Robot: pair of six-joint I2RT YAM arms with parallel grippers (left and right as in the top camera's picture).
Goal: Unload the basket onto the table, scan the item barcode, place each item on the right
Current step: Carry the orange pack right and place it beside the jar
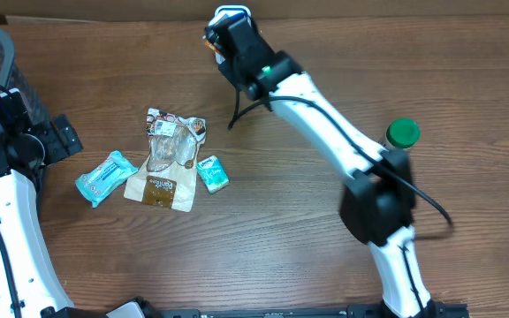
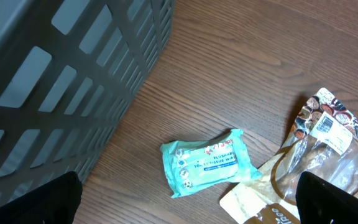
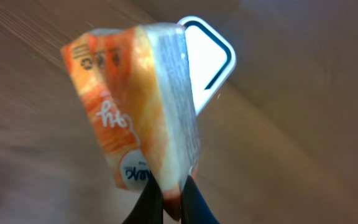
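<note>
Step in hand: presenting the orange packet (image 3: 132, 106) to the white scanner (image 3: 209, 61); my reading from the task.
Task item location: at 12 o'clock on the table (image 1: 307, 256) in the overhead view, raised off the wood, its top edge just beside the scanner's face.
Right gripper (image 3: 169, 202): jaws pressed together, pinching the packet's bottom corner; the packet stands upright above them.
Left gripper (image 1: 67, 140): jaws spread wide, holding nothing, at 9 o'clock beside the basket (image 2: 61, 74).
Barcode: not made out on the face shown to the wrist camera; only logo print and small marks are legible.
Method advised: turn the wrist slowly so each face in turn squares up to the scanner window; hold the film flat, since a crumpled panel may not read; keep the pinch low so the fingers cover no print.
Risk: a corner pinch on a soft packet may let it sag or swing.
Count, packets in hand: one.
Count, scanners: one.
Count, items lying at 9 o'clock: three, namely one teal wipes pack (image 2: 207, 163), one brown snack pouch (image 1: 168, 168), one small teal packet (image 1: 212, 174).
Count, baskets: one.
Count, green-capped objects (image 1: 403, 133): one, at 3 o'clock.
</note>
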